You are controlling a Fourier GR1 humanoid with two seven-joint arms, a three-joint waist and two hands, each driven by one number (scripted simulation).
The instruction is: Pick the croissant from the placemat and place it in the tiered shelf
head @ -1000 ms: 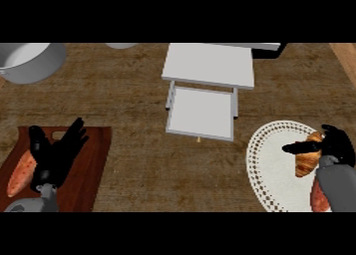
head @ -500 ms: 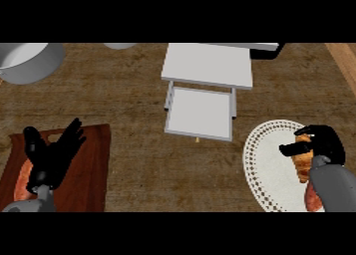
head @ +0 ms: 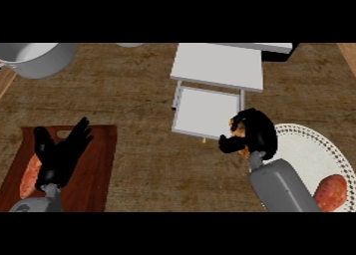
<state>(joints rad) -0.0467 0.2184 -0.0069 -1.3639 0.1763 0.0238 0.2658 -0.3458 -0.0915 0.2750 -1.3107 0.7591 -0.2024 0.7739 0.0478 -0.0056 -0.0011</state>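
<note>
croissant [head: 239, 130] pinched in curled right hand [head: 259, 135], just beside lower tier of tiered shelf [head: 208, 108]; left hand [head: 59, 150] rests spread over cutting board [head: 99, 152].

Brown counter top [head: 136, 104], grey pot [head: 37, 57] far left, white tiered shelf [head: 217, 67] centre, wooden board [head: 99, 169] left, placemat [head: 314, 148] right

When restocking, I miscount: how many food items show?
3: croissant in right hand; reddish item on placemat; orange item on cutting board, partly hidden under left hand.
</note>
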